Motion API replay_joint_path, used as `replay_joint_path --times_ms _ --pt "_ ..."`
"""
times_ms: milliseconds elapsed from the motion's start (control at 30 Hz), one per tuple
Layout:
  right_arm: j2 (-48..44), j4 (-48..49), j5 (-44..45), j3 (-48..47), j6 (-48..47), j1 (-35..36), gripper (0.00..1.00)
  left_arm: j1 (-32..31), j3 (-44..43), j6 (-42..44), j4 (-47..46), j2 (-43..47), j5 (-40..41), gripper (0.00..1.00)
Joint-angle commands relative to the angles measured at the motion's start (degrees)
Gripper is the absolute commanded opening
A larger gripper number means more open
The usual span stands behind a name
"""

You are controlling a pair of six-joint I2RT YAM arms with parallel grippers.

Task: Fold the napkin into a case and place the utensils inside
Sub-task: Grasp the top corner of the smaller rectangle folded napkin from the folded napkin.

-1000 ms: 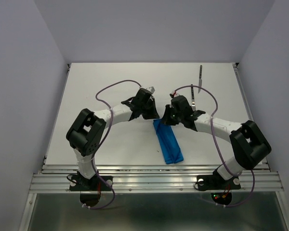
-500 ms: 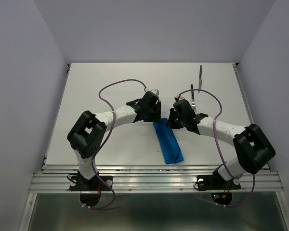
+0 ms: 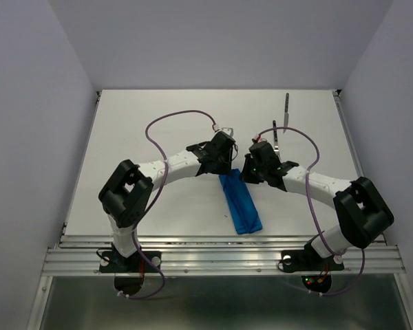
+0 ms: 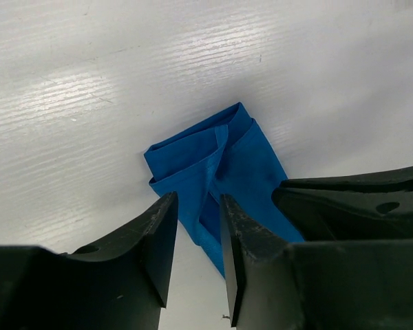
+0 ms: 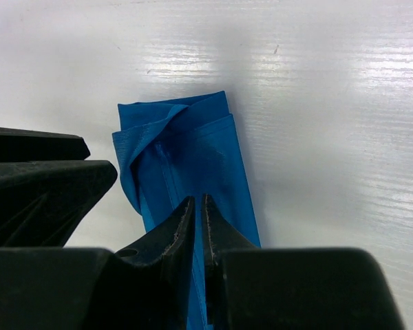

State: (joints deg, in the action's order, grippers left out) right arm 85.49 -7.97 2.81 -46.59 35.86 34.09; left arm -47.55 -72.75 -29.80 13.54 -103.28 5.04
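Our left hand (image 4: 197, 206) is partly open over the folded blue napkin (image 4: 234, 161), holding nothing. Our right hand (image 5: 198, 203) is almost shut; we cannot tell if it pinches the napkin.

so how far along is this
Done: the napkin lies folded into a narrow strip. In hand: both grippers are at its far end, left gripper open, right gripper nearly shut, grip unclear. To do: far utensil and near utensil lie on the table, not inside.

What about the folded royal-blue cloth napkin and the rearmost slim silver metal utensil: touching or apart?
Apart. The top view shows wide bare white table between the blue napkin and the silver utensil.
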Motion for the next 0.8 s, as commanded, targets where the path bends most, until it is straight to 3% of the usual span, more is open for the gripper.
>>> replay_joint_path --times_ms 0,533,667,767 --pt "-1.8 -0.1 0.9 0.2 0.4 -0.4 0.14 -0.6 -3.3 1.5 0.8 -1.0 1.6 0.41" --pt "0.2 -0.1 -1.6 -1.1 -0.3 -0.4 0.14 -1.2 -5.0 2.1 1.2 -4.8 0.6 0.38" --pt "0.9 0.0 -4.2 -1.5 -1.6 -0.4 0.2 -1.2 -5.5 2.1 1.5 -5.6 1.0 0.24" --pt "1.7 0.2 -5.4 -1.7 -2.2 -0.4 0.22 -1.2 -5.8 2.0 1.8 -5.7 1.1 0.05"
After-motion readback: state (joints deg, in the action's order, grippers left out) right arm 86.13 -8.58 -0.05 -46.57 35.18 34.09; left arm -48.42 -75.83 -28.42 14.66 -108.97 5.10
